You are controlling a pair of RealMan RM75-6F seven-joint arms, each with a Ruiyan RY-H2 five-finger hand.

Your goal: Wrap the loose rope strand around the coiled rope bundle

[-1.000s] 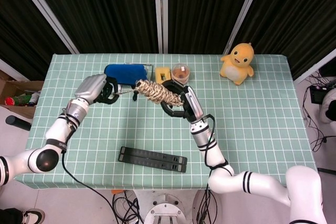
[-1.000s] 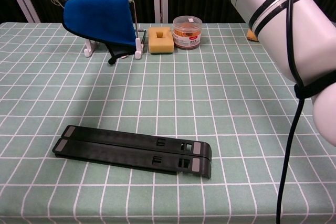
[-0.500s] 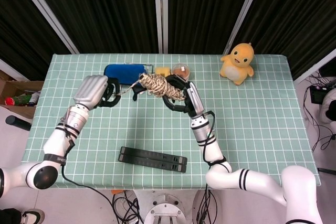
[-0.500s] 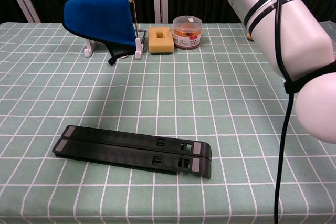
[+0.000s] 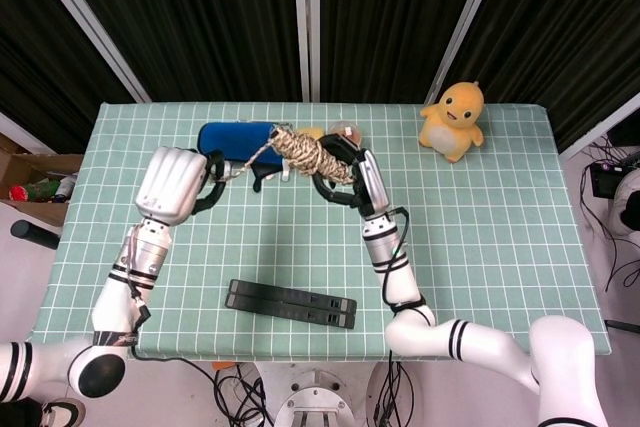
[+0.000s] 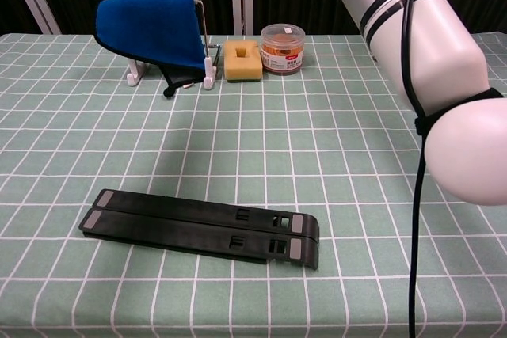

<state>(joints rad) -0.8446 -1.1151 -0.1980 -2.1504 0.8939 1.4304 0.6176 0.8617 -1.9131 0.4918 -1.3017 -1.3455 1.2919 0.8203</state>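
Tan, twisted rope bundle (image 5: 310, 154) sits gripped in my right hand (image 5: 345, 175), held above the table, with the loose strand (image 5: 252, 158) running from its end to my left hand (image 5: 185, 183), which pinches it. My head view alone shows both hands and the rope. My chest view shows only my right forearm (image 6: 412, 45), plus the black folded stand (image 6: 202, 226) on the checked cloth nearer to me than my hands.

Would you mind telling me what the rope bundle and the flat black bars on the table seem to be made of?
The rope bundle, held up by the right hand, looks like coarse natural fibre, perhaps jute or sisal: tan, matte, with a twisted texture. The black bars look like moulded plastic, smooth and slightly satin, with rectangular slots and grey end pads that may be rubber.
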